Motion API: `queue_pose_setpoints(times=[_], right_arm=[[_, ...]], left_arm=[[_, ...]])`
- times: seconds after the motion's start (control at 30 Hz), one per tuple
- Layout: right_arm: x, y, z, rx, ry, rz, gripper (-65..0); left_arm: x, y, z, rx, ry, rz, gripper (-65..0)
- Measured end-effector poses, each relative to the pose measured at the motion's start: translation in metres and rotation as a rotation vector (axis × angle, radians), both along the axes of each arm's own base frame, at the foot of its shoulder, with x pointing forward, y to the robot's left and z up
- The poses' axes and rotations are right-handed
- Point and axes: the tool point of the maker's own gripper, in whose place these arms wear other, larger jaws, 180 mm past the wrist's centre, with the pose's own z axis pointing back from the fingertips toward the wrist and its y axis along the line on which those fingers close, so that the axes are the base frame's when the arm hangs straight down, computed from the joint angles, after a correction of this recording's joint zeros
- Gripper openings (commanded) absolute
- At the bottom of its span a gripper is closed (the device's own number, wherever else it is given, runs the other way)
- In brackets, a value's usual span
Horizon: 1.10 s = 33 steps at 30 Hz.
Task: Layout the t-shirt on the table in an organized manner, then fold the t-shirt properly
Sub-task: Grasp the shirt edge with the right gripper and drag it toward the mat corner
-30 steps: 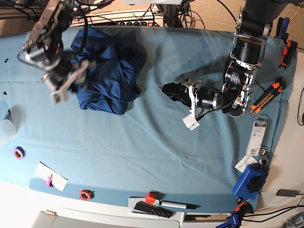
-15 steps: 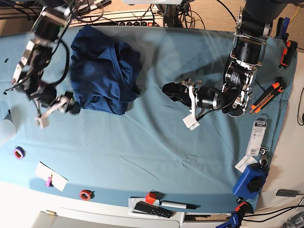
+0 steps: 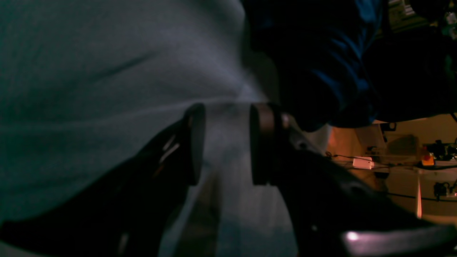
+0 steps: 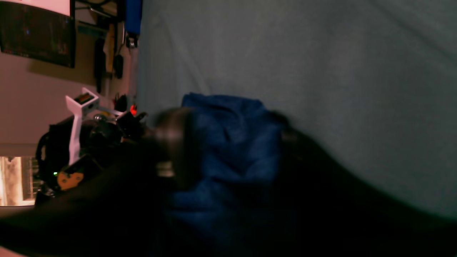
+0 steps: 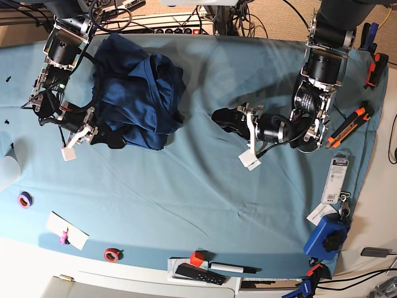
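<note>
The dark navy t-shirt (image 5: pixel 139 93) lies crumpled in a heap at the far left of the teal-covered table (image 5: pixel 186 186). My right gripper (image 5: pixel 105 135) sits low at the heap's near-left edge. In the right wrist view, blurred, its fingers (image 4: pixel 175 142) stand apart with a fold of the t-shirt (image 4: pixel 228 107) between them, so my right gripper (image 4: pixel 232 153) is open. My left gripper (image 5: pixel 218 118) rests near the table's middle, right of the shirt. It is open (image 3: pixel 223 142) with only bare cloth in the gap; the t-shirt (image 3: pixel 321 71) lies beyond it.
Along the near edge lie a purple tape roll (image 5: pixel 25 200), a white card (image 5: pixel 67 231), a red tape roll (image 5: pixel 111 254), a red block (image 5: pixel 198 258), a remote (image 5: pixel 198 274) and a pen (image 5: pixel 232 268). Orange-handled tools (image 5: pixel 350 127) and a blue device (image 5: pixel 325 236) line the right side.
My right arm swung from over the shirt out to the left, then came back in low against the heap's near-left edge. The shirt settled slightly. The left arm stayed still.
</note>
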Motion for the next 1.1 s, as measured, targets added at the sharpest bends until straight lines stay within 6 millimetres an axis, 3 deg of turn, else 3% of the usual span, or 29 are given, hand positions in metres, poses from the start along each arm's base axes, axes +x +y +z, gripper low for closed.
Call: queue_pose_setpoints(times=[0.03, 0.17, 0.27, 0.57, 0.73, 1.1], right_arm=[[0.0, 0.0, 0.001, 0.004, -0.002, -0.002, -64.0], [0.0, -0.002, 0.001, 0.001, 0.0, -0.001, -65.0], [0.0, -0.017, 0.004, -0.021, 0.0, -0.023, -65.0], [-0.016, -0.136, 0.035, -0.052, -0.08, -0.394, -65.0], [-0.048, -0.173, 0.03, -0.054, -0.065, -0.53, -65.0], [-0.148, -0.211, -0.002, -0.095, 0.079, -0.682, -65.0]], left_arm=[[0.0, 0.0, 0.0, 0.001, 0.0, 0.0, -43.1], [0.0, 0.0, 0.0, 0.001, 0.0, 0.0, -43.1], [0.0, 0.0, 0.0, 0.001, 0.0, 0.0, -43.1], [0.0, 0.0, 0.0, 0.001, 0.0, 0.0, -43.1], [0.0, 0.0, 0.0, 0.001, 0.0, 0.0, -43.1], [0.0, 0.0, 0.0, 0.001, 0.0, 0.0, -43.1]])
